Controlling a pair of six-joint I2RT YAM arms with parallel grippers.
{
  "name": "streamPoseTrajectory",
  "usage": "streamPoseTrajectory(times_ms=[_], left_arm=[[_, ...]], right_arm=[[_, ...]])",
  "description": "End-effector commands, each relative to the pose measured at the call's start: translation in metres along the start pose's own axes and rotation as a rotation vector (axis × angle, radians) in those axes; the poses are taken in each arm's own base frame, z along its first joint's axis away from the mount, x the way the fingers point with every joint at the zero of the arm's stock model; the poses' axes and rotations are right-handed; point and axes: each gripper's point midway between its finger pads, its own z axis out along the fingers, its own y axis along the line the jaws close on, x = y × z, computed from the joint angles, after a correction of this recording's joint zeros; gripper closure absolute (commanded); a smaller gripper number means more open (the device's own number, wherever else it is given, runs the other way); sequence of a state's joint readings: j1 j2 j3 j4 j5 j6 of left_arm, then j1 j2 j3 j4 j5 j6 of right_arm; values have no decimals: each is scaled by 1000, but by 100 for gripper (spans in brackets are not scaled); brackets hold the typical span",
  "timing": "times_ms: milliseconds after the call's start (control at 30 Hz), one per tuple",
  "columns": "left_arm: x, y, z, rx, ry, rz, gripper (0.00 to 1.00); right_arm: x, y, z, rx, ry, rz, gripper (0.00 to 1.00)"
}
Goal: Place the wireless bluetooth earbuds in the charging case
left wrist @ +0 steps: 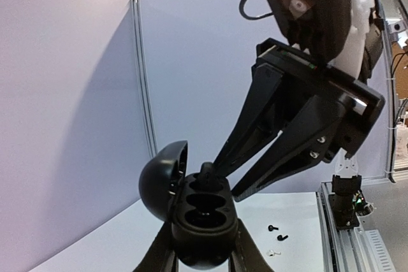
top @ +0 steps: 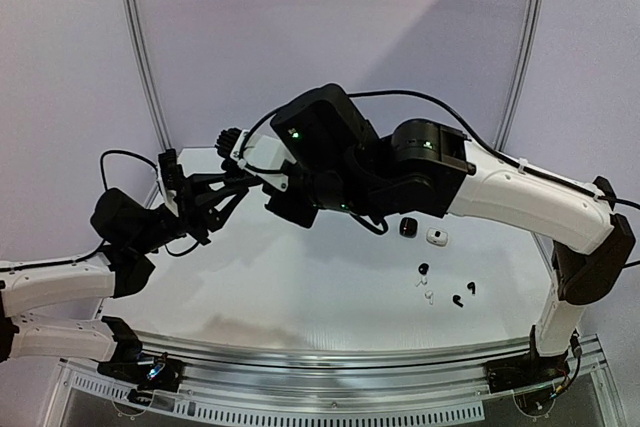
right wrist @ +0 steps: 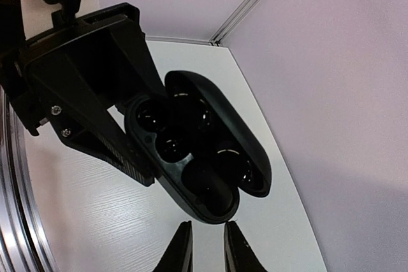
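- Left claw (left wrist: 203,250) clamped on open black charging case (left wrist: 201,221); case held in air over table (top: 300,297), lid (left wrist: 159,179) swung back.
- Black earbud (left wrist: 206,171) stands proud in case's far pocket, stem up; looks only half-seated.
- Right claw (right wrist: 207,237) at case rim, jaws parted narrowly, nothing between tips.
- Your risks:
  - finger snags stem on retreat and flicks earbud out of case;
  - off-axis push twists case in left claw.
- Loose earbuds (top: 424,269) lie on table, well apart from case.

Case (right wrist: 204,151) glossy black inside and out, and the earbud (left wrist: 207,173) in it black too. Table (top: 300,287) white with faint wood grain. Loose black buds (top: 424,268) and white buds (top: 424,292) – plus a black spare case (top: 408,228) and a white spare case (top: 436,237). Walls (top: 300,27) pale lilac.
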State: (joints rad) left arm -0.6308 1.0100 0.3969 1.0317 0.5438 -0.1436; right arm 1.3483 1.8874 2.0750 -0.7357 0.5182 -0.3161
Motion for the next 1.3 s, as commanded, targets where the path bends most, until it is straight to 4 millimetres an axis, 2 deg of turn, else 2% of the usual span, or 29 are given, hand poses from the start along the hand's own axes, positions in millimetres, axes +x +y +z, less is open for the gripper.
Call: streamPoseTrajectory(times_ms=[0,133,367,500,567,633,700,733,833,867,933,1033,1067,1267], left_arm=[[-20,-10,1,40,-72,31,100],[-17,-9,1,30,-62,15,100],[-10,-4,-1,-5,-36,7,100],[-8,-2,-3,-18,-23,-26,100],[-8,0,-4,-27,-18,-43,100],[-6,1,-5,-39,-9,-65,100],[-4,2,-6,-45,-2,-81,100],[-3,2,-7,-48,4,-90,100],[-1,3,-7,-53,12,-99,100],[0,3,-7,-52,15,-101,100],[1,4,-6,-52,20,-103,100],[2,4,-5,-47,25,-98,100],[2,4,-4,-48,28,-100,100],[7,7,-3,-49,53,-107,100]], right_arm=[[4,12,9,-24,24,-27,83],[3,11,11,-17,27,-21,82],[2,-3,-11,-7,-20,68,79],[-4,-26,-38,-12,-102,179,74],[1,-41,-45,16,-116,256,70],[14,-63,-52,57,-115,368,66],[40,-86,-53,93,-83,526,58],[60,-106,-55,118,-56,670,55],[142,-124,-48,171,142,943,53],[170,-123,-47,206,224,1042,53],[219,-117,-45,254,383,1122,53],[280,-97,-41,284,610,1219,54],[295,-91,-36,287,661,1237,55],[345,-70,-22,218,800,1216,66]])
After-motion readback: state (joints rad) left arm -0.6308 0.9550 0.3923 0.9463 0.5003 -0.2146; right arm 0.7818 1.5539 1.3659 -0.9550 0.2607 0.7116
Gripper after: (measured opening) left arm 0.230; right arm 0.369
